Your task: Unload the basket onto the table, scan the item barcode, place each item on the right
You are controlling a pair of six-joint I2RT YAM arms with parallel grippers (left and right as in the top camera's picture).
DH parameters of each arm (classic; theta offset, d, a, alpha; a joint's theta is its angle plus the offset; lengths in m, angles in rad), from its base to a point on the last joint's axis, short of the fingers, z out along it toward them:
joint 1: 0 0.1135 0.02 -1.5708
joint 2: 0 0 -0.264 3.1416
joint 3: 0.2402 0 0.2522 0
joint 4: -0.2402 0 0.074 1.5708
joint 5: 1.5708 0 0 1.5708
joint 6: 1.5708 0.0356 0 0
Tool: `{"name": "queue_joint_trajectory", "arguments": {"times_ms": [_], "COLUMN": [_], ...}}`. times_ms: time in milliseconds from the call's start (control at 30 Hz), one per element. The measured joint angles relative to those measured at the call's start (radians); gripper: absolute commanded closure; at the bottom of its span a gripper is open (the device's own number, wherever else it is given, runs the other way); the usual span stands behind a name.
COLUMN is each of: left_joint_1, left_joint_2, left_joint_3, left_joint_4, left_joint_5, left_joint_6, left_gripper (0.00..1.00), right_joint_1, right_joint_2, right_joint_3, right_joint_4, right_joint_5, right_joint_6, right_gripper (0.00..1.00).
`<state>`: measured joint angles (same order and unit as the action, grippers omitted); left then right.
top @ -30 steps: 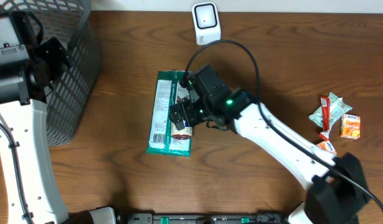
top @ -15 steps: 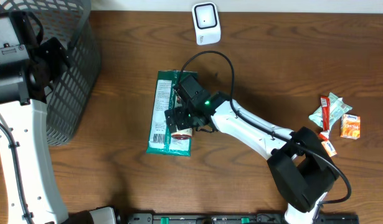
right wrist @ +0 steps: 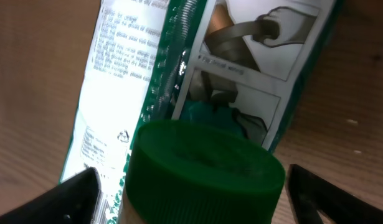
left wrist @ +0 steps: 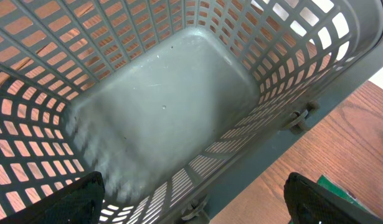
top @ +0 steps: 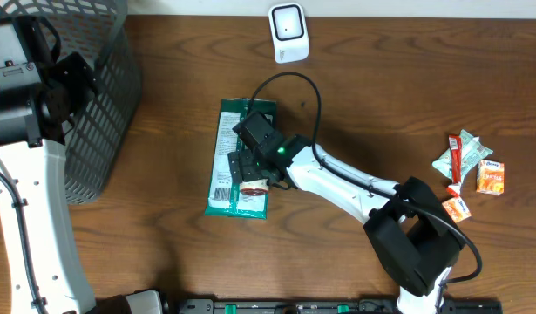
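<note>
A dark wood-grain bench (top: 355, 96) carries everything. Nearest the robot's base, the right tool (right wrist: 200, 193) is reaching in over a small bottle (top: 257, 186) with a reddish label, which sits on a flat green-and-white packet (top: 226, 157) at mid-bench. In the wrist view its fingers are spread, one on either side of the bottle's round green cap (right wrist: 207, 165), with a sliver of gap showing on each side, so nothing looks pinched yet. The cap's top faces the wrist camera, but the bottle lies on its side, its long axis across the tool's line of approach. The cap looks like matte, hard plastic and the packet like glossy, crinkled film. Loose sachets (top: 470, 170) lie well off to the right. Farther back stands the white scanner (top: 288, 33), beyond the packet's far end. The right arm is much the nearer. The left tool (left wrist: 197, 196) hangs spread wide over the grey mesh basket (top: 102, 96).
</note>
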<state>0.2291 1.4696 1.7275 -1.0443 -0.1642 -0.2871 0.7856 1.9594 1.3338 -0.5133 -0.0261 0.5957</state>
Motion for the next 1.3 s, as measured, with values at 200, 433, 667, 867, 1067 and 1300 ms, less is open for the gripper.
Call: {"name": "queue_joint_trajectory", "arguments": {"times_ms": [200,433,667,867,1067,1300], "left_joint_1": [0.000,0.000,0.000,0.000,0.000,0.000], "left_joint_2": [0.000,0.000,0.000,0.000,0.000,0.000], "left_joint_3": [0.000,0.000,0.000,0.000,0.000,0.000], "left_joint_4": [0.000,0.000,0.000,0.000,0.000,0.000], "left_joint_5": [0.000,0.000,0.000,0.000,0.000,0.000], "left_joint_6": [0.000,0.000,0.000,0.000,0.000,0.000], "left_gripper": [0.08,0.08,0.07,0.07,0.07,0.08], "right_joint_1": [0.000,-0.008,-0.023,-0.066,-0.134,-0.210], "right_joint_2": [0.000,-0.012,-0.018,-0.055,-0.157,-0.180], "right_joint_3": [0.000,0.000,0.000,0.000,0.000,-0.002], "right_joint_4": [-0.026,-0.050,-0.092,-0.165,-0.235,-0.247], "right_joint_5": [0.013,0.034,0.056,0.091,0.149,0.203], "right_joint_6": [0.026,0.013,-0.058,-0.091,-0.134,-0.156], "right_gripper": [0.34,0.39,0.45,0.50,0.50,0.19]}}
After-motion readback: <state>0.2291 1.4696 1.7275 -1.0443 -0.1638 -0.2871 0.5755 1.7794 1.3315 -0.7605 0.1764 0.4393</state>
